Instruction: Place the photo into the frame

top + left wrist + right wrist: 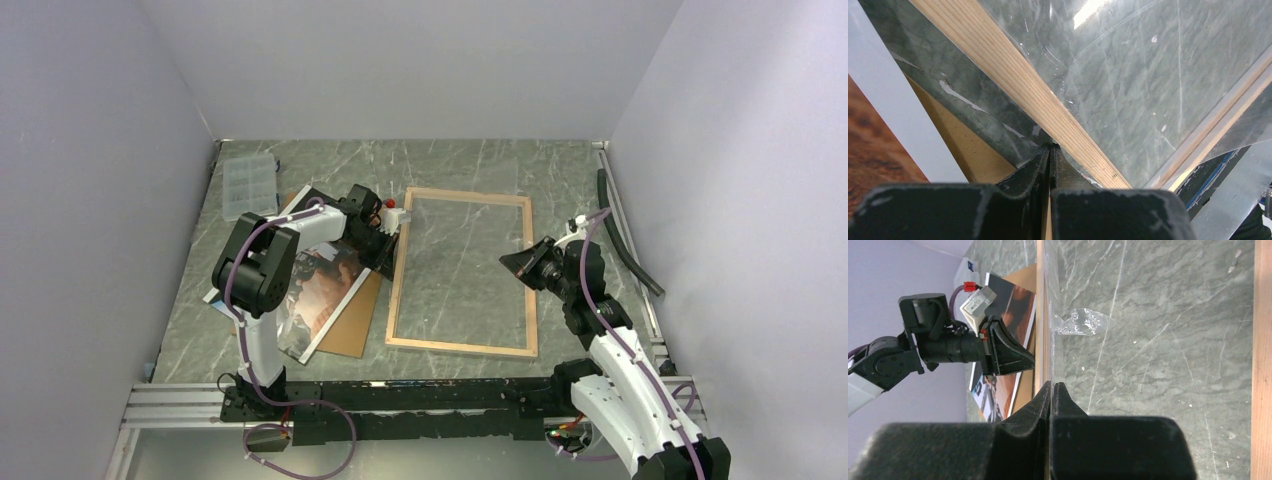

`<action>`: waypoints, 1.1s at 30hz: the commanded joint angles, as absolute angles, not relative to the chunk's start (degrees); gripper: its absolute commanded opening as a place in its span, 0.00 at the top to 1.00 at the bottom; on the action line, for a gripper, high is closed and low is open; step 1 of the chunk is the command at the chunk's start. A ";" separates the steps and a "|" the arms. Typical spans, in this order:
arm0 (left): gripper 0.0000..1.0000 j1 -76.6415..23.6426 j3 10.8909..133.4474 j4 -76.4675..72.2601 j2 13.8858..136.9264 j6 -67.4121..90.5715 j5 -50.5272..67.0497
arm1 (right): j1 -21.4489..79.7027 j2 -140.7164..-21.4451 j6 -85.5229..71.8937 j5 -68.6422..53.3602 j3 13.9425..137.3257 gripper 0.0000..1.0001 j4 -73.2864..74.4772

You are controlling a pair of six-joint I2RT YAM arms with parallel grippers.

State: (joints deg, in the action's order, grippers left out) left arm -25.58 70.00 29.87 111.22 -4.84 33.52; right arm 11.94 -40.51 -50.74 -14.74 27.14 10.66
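The frame (398, 290) lies flat mid-table with its light wood back up; its rail (1013, 75) crosses the left wrist view. The photo (325, 285), reddish and dark, lies left of the frame, picture up, on a brown backing board (360, 320). My left gripper (392, 235) sits at the frame's left rail, its jaws (1050, 146) shut, with the rail's outer edge at the fingertips. My right gripper (508, 262) is at the frame's right side, shut (1052, 383) on the pane's thin edge (1047, 315).
A clear compartment box (248, 185) stands at the back left. A black hose (625, 235) runs along the right wall. A crumpled scrap of clear film (1080, 322) clings to the pane. Grey walls close in three sides.
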 commanded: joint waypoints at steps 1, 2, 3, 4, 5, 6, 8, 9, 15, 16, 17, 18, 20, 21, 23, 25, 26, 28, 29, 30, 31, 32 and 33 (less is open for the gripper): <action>0.92 -26.10 70.46 29.53 111.36 -4.92 34.76 | 12.68 -41.26 -51.48 -15.80 27.30 1.00 14.80; 0.92 -26.10 70.47 29.53 111.36 -4.88 34.76 | 12.68 -41.58 -51.33 -15.51 27.41 1.00 15.42; 0.92 -26.10 70.46 29.53 111.40 -4.96 34.85 | 12.66 -41.78 -51.47 -15.28 27.29 1.00 15.96; 0.92 -26.10 70.49 29.55 111.36 -4.98 34.79 | 12.68 -41.81 -51.48 -15.08 27.21 1.00 16.28; 0.92 -26.10 70.43 29.61 111.30 -4.94 34.79 | 12.66 -41.77 -51.62 -14.76 27.02 1.00 16.55; 0.92 -26.10 70.42 29.57 111.35 -5.00 34.72 | 12.67 -41.64 -51.72 -14.50 26.76 1.00 16.89; 0.92 -26.12 70.29 29.53 111.27 -5.03 34.64 | 12.67 -41.21 -51.85 -14.44 26.28 1.00 16.81; 0.92 -26.11 70.22 29.53 111.27 -5.04 34.66 | 12.66 -41.12 -51.86 -14.41 26.06 1.00 16.69; 0.93 -26.16 70.14 29.45 111.36 -5.01 34.76 | 12.72 -41.71 -51.81 -13.58 26.18 1.00 18.61; 0.92 -26.15 70.15 29.49 111.42 -5.00 34.80 | 12.66 -41.85 -51.82 -13.35 26.19 1.00 18.86; 0.93 -26.20 70.29 29.53 111.40 -5.00 34.87 | 12.68 -42.08 -51.92 -13.10 26.18 1.00 19.29; 0.93 -26.18 70.28 29.46 111.44 -4.99 34.88 | 12.68 -42.29 -51.94 -12.90 26.07 1.00 19.47; 0.92 -26.27 70.31 29.44 111.45 -5.00 34.98 | 12.74 -42.89 -52.07 -12.56 25.89 1.00 20.01; 0.93 -26.32 70.28 29.44 111.45 -4.99 34.93 | 12.74 -43.09 -52.05 -12.07 25.82 1.00 20.32; 0.93 -26.28 70.27 29.45 111.45 -5.00 34.97 | 12.73 -43.36 -52.04 -11.29 25.67 1.00 20.96; 0.92 -26.36 70.21 29.44 111.45 -4.99 35.02 | 12.70 -43.49 -51.79 -10.42 25.66 1.00 21.73; 0.93 -26.37 70.28 29.44 111.45 -4.93 35.05 | 12.69 -43.60 -51.63 -9.97 25.73 1.00 22.29; 0.93 -26.37 70.21 29.44 111.45 -4.87 35.02 | 12.71 -43.91 -51.15 -8.96 25.94 1.00 23.25; 0.93 -26.37 70.28 29.44 111.41 -4.90 35.05 | 12.78 -44.13 -50.78 -8.33 26.12 1.00 23.79; 0.93 -26.37 70.23 29.47 111.38 -4.82 35.03 | 12.87 -44.31 -50.45 -7.94 26.24 1.00 24.10; 0.93 -26.37 70.27 29.46 111.36 -4.77 35.04 | 13.03 -44.49 -50.23 -7.69 26.39 1.00 24.35; 0.93 -26.39 70.20 29.45 111.36 -4.78 35.07 | 13.28 -44.66 -50.09 -7.65 26.45 1.00 24.37; 0.93 -26.37 70.18 29.40 111.35 -4.83 35.05 | 13.50 -44.77 -50.03 -7.50 26.52 1.00 24.56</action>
